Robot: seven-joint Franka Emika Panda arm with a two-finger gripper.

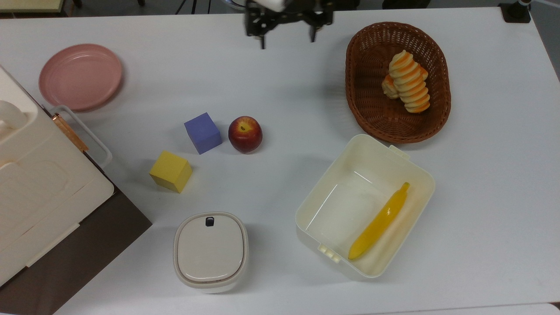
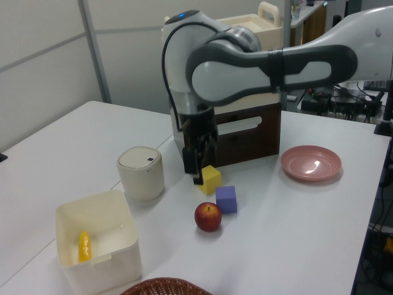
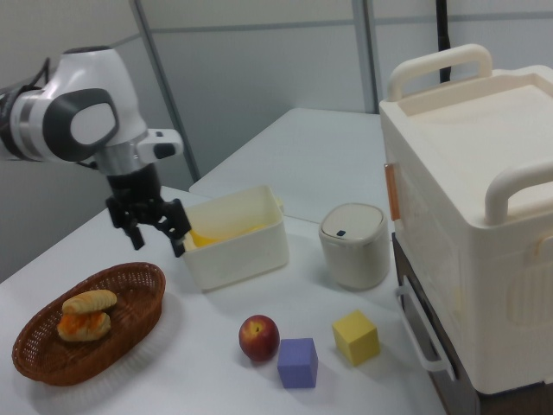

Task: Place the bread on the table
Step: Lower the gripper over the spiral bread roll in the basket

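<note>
Tabletop (image 1: 280, 83), white, held everything; wicker basket (image 1: 363, 96) sat at the top view's upper right; bread (image 1: 410, 82), a long ridged loaf, lay inside it against a stubbier roll (image 1: 389, 86); gripper (image 1: 286, 41) hovered above the table, just beside the basket's left rim, fingers spread apart and empty.

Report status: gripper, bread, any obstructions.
Gripper open, above table. Bread in basket, atop a roll. Path clear.
</note>
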